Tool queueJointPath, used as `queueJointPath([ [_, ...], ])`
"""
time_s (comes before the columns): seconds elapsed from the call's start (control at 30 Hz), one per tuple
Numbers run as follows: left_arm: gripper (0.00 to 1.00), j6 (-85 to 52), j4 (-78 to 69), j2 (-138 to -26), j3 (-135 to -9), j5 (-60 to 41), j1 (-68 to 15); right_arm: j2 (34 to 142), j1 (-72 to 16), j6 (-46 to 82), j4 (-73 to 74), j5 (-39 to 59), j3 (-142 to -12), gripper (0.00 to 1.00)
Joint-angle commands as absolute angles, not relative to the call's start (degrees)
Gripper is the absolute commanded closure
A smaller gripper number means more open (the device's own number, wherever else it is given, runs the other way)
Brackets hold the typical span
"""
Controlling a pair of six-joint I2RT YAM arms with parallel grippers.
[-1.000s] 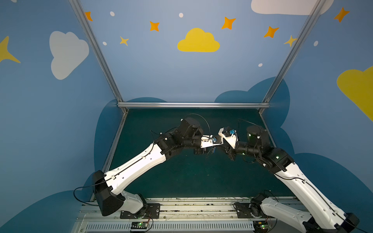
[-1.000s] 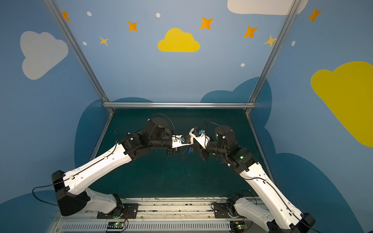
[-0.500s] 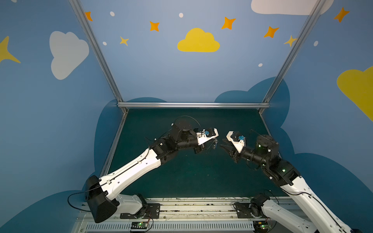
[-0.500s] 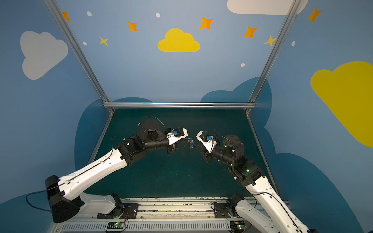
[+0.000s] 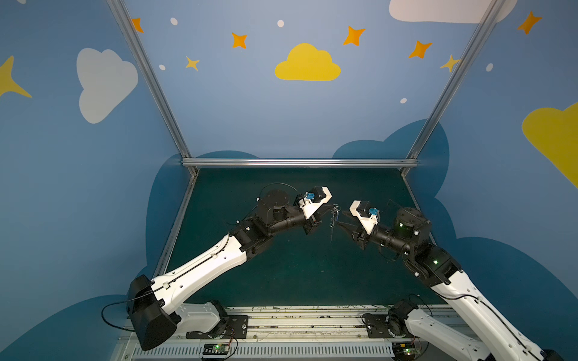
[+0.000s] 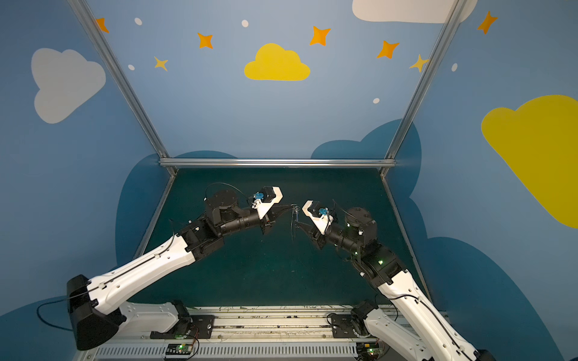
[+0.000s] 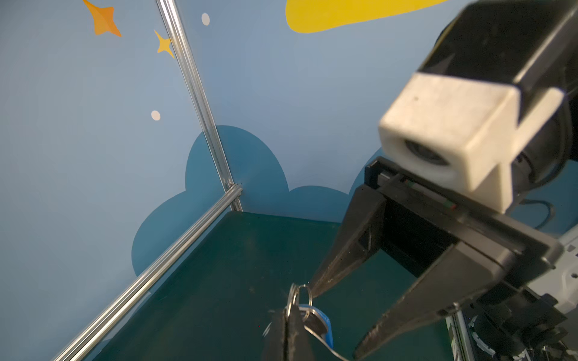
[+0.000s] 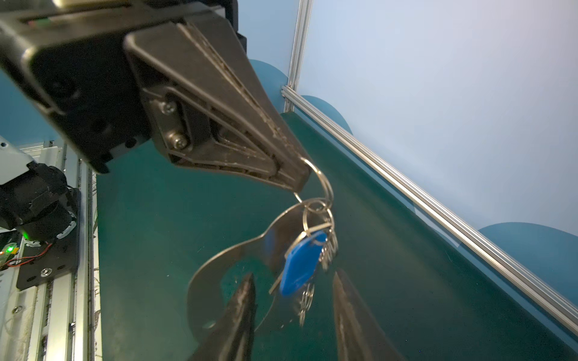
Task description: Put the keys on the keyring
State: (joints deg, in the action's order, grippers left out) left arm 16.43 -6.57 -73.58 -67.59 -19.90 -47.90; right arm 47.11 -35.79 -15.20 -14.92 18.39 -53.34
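Observation:
My left gripper (image 8: 292, 176) is shut on a wire ring (image 8: 323, 184) above the green mat. From that ring hangs the keyring (image 8: 215, 275), a flat grey plate with an oblong slot. The keys (image 8: 301, 262), blue-headed with a silver blade, dangle from small rings against the plate. My right gripper (image 8: 294, 308) is open, one finger in front of the plate and the other beside the keys, touching neither that I can see. In both top views the left gripper (image 5: 331, 210) and right gripper (image 5: 341, 218) face each other mid-table, with the thin keyring (image 6: 293, 218) between them.
Aluminium frame rails (image 5: 300, 162) and blue painted walls close in the mat (image 5: 297, 275) at the back and sides. The arm bases sit on a metal rail (image 5: 297, 322) along the front edge.
The right gripper's jaws have spread wider. The two grippers, pressed close together a second ago, now stand slightly apart, and the left one still holds the ring.

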Motion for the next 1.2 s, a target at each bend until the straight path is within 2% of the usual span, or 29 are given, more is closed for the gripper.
queueJointPath([
  [0.0,0.97,13.6,-11.3,-71.9,-67.9,-19.9,-48.1,47.5,-36.5,-14.7,-12.4,17.6,-54.1,0.58],
  [0.27,0.96,11.9,-13.1,-71.7,-67.0,-18.9,-48.3,48.2,-37.9,-14.2,-9.2,12.4,-54.8,0.63],
  [0.57,0.97,11.2,-14.1,-71.8,-66.5,-18.7,-48.5,50.1,-41.4,-17.1,-8.4,7.7,-56.4,0.64],
  [0.93,0.96,11.8,-13.5,-71.6,-66.7,-16.9,-48.5,48.8,-42.4,-20.4,-7.1,1.6,-55.2,0.75],
  [1.1,0.97,12.0,-13.4,-71.7,-66.8,-16.5,-48.6,48.3,-42.6,-21.1,-6.7,0.7,-54.8,0.74],
  [1.17,0.96,12.0,-13.5,-71.7,-67.0,-16.4,-48.5,48.4,-42.6,-21.6,-7.0,0.4,-54.8,0.7],
])
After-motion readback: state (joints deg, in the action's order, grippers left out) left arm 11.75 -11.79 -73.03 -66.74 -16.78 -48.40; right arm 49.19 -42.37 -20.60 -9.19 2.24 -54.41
